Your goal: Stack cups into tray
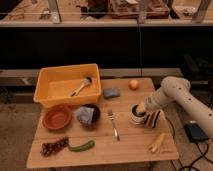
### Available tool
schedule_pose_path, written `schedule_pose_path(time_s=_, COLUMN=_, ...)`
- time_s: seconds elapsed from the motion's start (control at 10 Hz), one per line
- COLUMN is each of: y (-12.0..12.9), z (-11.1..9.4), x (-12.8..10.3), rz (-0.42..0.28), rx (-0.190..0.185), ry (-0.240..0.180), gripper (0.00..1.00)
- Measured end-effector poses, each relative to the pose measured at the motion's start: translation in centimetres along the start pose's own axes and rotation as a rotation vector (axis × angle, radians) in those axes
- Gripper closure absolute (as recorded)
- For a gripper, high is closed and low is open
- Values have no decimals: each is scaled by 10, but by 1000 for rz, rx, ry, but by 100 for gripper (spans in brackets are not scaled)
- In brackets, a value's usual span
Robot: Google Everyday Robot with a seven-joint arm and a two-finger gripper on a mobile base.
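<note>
The yellow-orange tray [47,80] stands at the table's back left with a brush [81,86] lying in it. A whitish-pale cup [137,116] with a dark opening stands on the right part of the table. I cannot make out the dark grey cup as separate from it. My gripper [146,114] hangs from the white arm [175,92] and is right against the cup's right side, low over the table. The cup is far to the right of the tray.
An orange-brown bowl [57,117] and a dark bowl with grey cloth [87,114] sit in front of the tray. A fork [114,124], sponge [111,92], orange fruit [133,84], banana [157,142], green vegetable [82,146] and dark cluster [54,147] lie around.
</note>
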Motion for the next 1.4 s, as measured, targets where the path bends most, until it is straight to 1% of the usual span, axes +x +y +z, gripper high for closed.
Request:
schedule_pose_path(time_s=0.2, y=-5, z=13, x=-7, rz=-4, rx=8, ry=-25, gripper=76)
schedule_pose_path(time_s=0.3, y=-10, z=21, x=-12, rz=-10, rx=16, ry=-40, gripper=83)
schedule_pose_path(time_s=0.5, y=-20, z=29, x=-20, rz=-24, rx=27, ry=-61, gripper=85)
schedule_pose_path(time_s=0.6, y=-20, z=30, x=-22, rz=-23, rx=30, ry=-64, gripper=85)
schedule_pose_path(time_s=0.8, y=-22, z=24, x=-22, rz=-23, rx=47, ry=-67, gripper=85)
schedule_pose_path(time_s=1.0, y=-20, z=9, x=-14, rz=-9, rx=71, ry=-45, gripper=85)
schedule_pose_path(time_s=1.1, y=-16, z=-7, x=-6, rz=10, rx=83, ry=-24, gripper=85)
schedule_pose_path(time_s=1.2, y=-15, z=-22, x=3, rz=20, rx=86, ry=-3, gripper=85)
schedule_pose_path(time_s=1.4, y=-20, z=-53, x=25, rz=37, rx=95, ry=43, gripper=85)
